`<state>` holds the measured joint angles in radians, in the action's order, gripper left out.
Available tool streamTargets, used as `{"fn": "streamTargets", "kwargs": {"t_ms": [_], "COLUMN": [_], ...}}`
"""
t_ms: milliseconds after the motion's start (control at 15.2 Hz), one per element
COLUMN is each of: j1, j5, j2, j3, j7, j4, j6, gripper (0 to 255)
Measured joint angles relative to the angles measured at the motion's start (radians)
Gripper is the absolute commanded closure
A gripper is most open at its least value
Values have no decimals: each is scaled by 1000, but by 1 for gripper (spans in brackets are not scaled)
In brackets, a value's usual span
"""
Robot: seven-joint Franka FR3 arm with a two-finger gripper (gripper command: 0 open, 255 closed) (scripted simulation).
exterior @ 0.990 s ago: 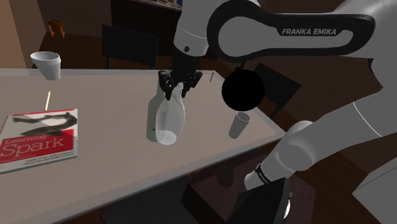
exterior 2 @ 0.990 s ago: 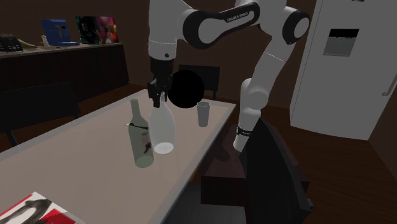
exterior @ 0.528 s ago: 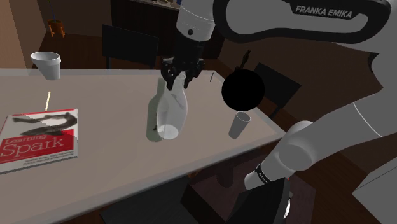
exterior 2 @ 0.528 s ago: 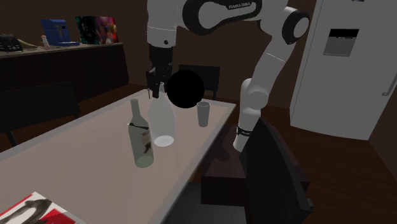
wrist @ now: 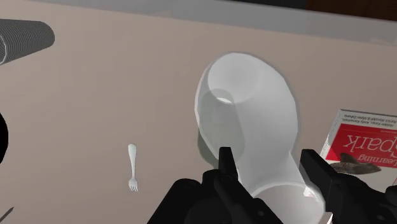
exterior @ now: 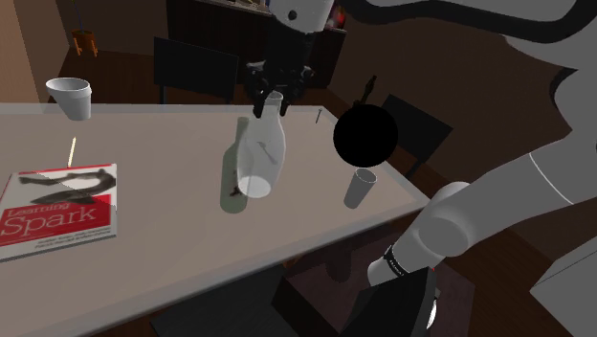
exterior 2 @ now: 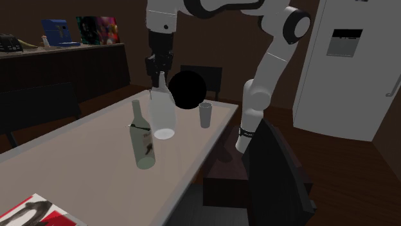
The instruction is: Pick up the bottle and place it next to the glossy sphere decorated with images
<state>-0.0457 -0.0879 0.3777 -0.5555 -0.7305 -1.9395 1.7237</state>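
**Bottle lifted by its neck**

My gripper (wrist: pixel 268 156) is clamped on the neck of the pale bottle (wrist: pixel 248 108), so it hangs base-down above the table (exterior: pixel 143 220), free to travel. Beyond it, apart, sits the black sphere (exterior: pixel 364 140), my drop-off marker.

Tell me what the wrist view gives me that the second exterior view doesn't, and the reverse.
Wrist view adds a small fork lying on the table, and the fingers clasping the white bottle at its neck. Second exterior view adds a labelled bottle standing beside the held one, the black sphere in full and a white fridge. Both share the gripper shut on the white bottle, the grey cup and the red book.
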Motion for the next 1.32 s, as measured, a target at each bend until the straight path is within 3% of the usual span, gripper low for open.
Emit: {"fn": "streamTargets", "kwargs": {"t_ms": [1320], "j1": [-25], "j5": [56], "j2": [-115], "j3": [-19], "j7": [-22], "j4": [383], "j6": [-281], "gripper": [255]}}
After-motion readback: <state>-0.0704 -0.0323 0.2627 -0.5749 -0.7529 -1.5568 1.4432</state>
